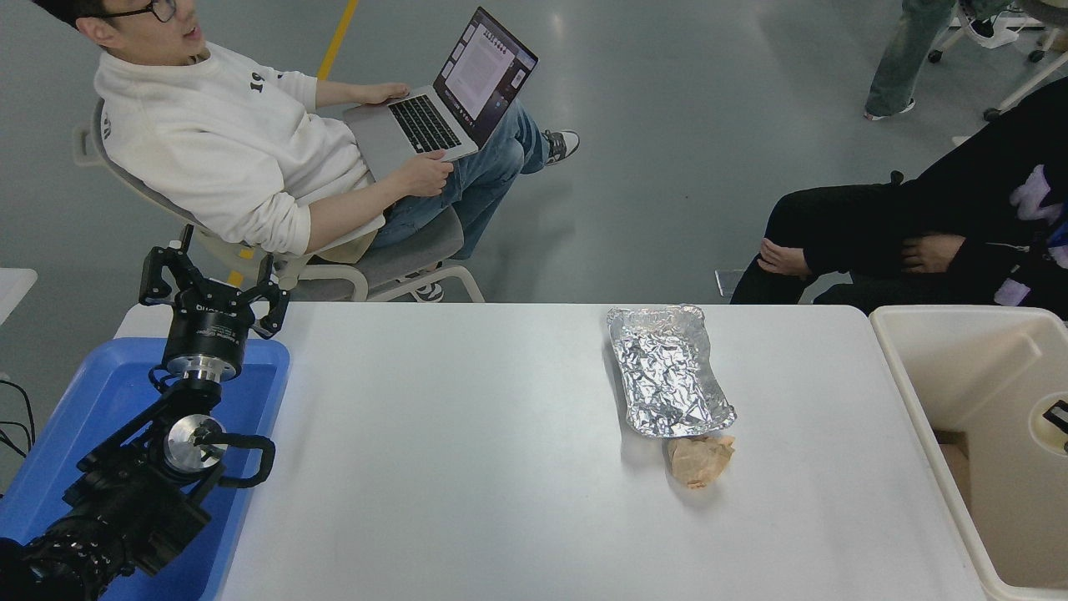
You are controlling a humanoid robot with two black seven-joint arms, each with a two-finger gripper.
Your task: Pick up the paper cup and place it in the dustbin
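1 paper cup [1050, 423] in 1 dustbin [959, 351] w/ right gripper [1058, 415] (grip unclear); left gripper [213, 288] open, empty.

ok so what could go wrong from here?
1. The paper cup is over the dustbin at the picture's right edge, with only a sliver of the right gripper showing: its grip can't be checked, so a release could go unseen.
2. Pulling back, that arm might clip the dustbin's rim.
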